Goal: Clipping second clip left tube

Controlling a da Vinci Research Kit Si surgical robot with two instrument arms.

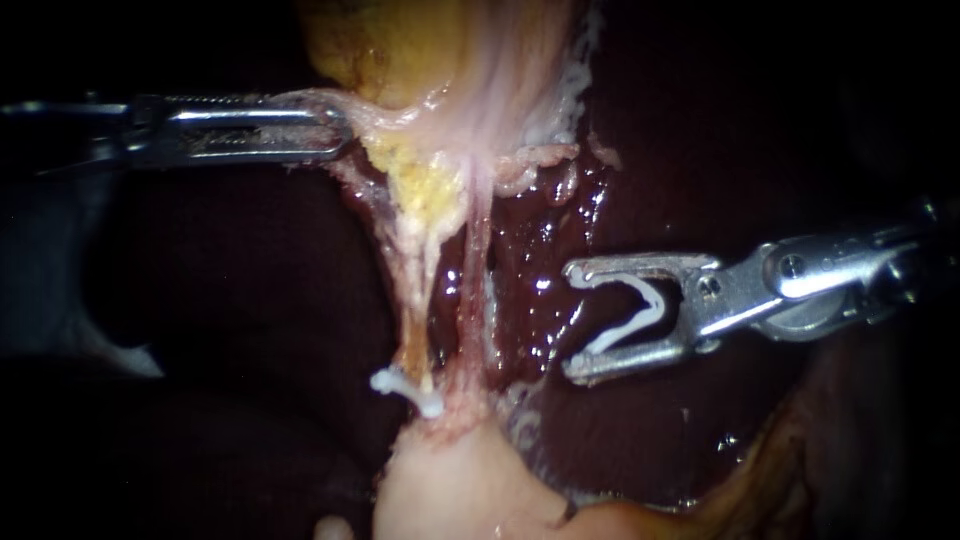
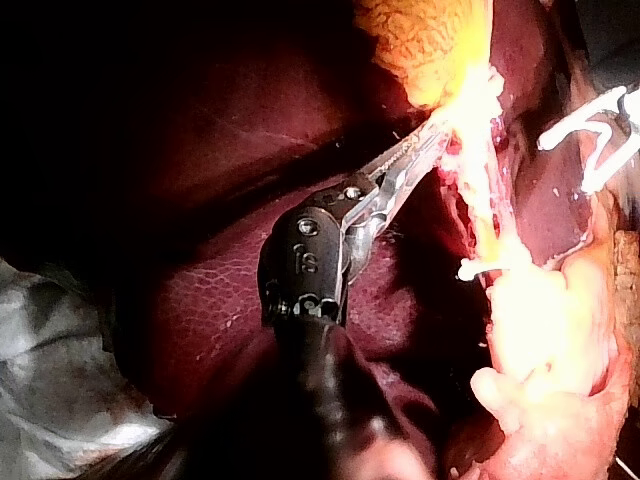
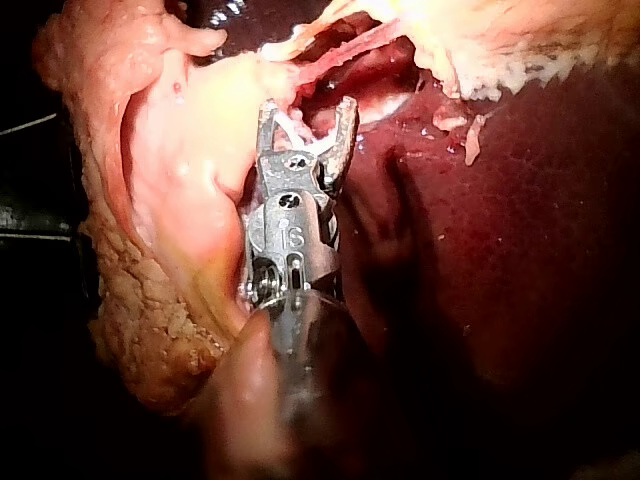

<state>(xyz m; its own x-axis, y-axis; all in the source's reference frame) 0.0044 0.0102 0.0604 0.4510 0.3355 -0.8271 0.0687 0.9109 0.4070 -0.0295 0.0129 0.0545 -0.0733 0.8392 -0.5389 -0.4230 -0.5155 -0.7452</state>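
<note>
Two thin tubes run down from the gallbladder (image 1: 470,70): the left tube (image 1: 415,300) and the right tube (image 1: 478,270). A white clip (image 1: 405,388) sits low across the left tube, also seen in the left wrist view as the clip (image 2: 472,268). My left instrument (image 1: 335,130) is shut on pale tissue at the gallbladder's edge and holds it taut, as my left instrument (image 2: 432,140) shows. My right instrument (image 1: 572,320) carries an open white clip (image 1: 630,305) between its wide jaws. It stands to the right of both tubes, touching neither. My right instrument (image 3: 305,112) points at the tubes.
Dark red liver (image 1: 545,260) lies behind the tubes, wet and shiny. A pale lump of tissue (image 1: 450,480) sits below the clipped tube. Yellow fat (image 1: 425,185) clings to the top of the left tube.
</note>
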